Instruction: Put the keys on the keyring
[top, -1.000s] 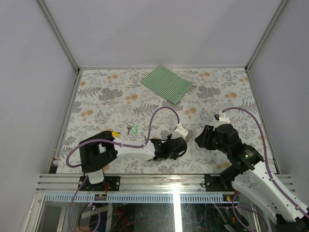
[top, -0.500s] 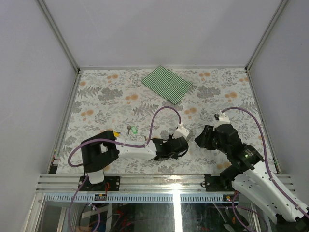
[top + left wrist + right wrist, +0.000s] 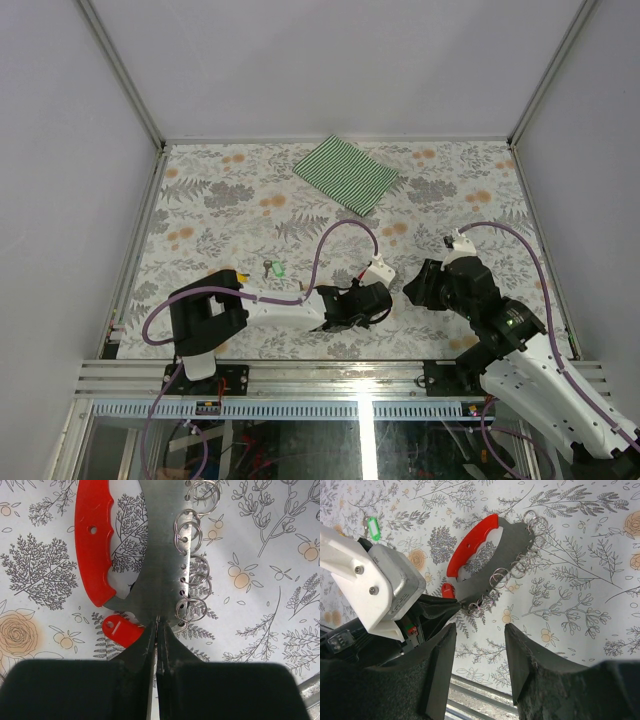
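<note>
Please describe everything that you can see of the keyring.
The keyring is a flat grey metal plate with a curved red handle along one side and a row of small holes on the other, carrying several silver rings. It lies on the flowered table. The left claw is shut on one end.

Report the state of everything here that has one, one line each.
left hand: shut on one end of the keyring
keyring: lying flat, rings empty
right hand: open, holding nothing
green key: loose, off the keyring
yellow key: loose, off the keyring
cloth: folded, lying flat
</note>
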